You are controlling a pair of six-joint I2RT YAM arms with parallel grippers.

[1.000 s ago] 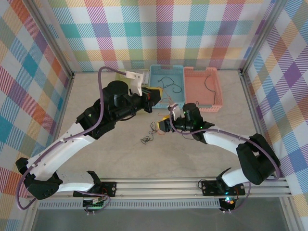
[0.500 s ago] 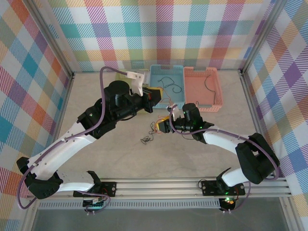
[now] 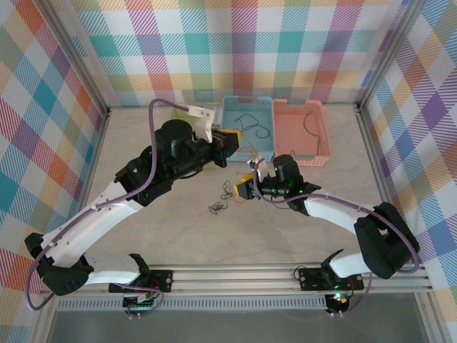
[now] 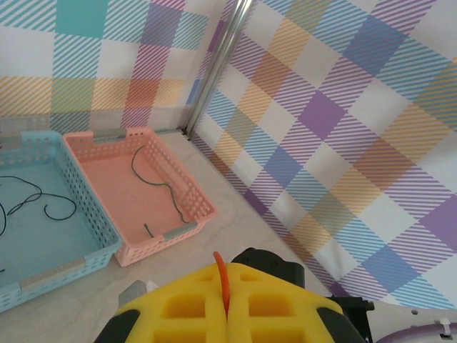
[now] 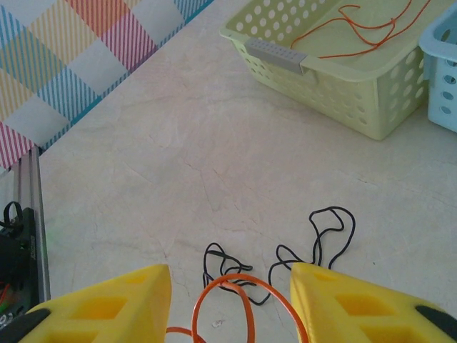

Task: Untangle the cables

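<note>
The left tool (image 4: 227, 309) was pinched shut on an orange wire (image 4: 222, 273). The right tool (image 5: 230, 300) stood open, with an orange loop (image 5: 228, 280) between its jaws. The black wire (image 5: 315, 243) lay tangled on the bench (image 5: 164, 143) just ahead, nearer this arm.

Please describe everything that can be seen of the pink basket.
The pink basket is a shallow rectangular tray that looks like plastic. Its walls are perforated, and there is a grey tab on its near short rim. It stands upright on the table, side by side with the blue basket. One thin dark cable lies loose on its floor.
</note>
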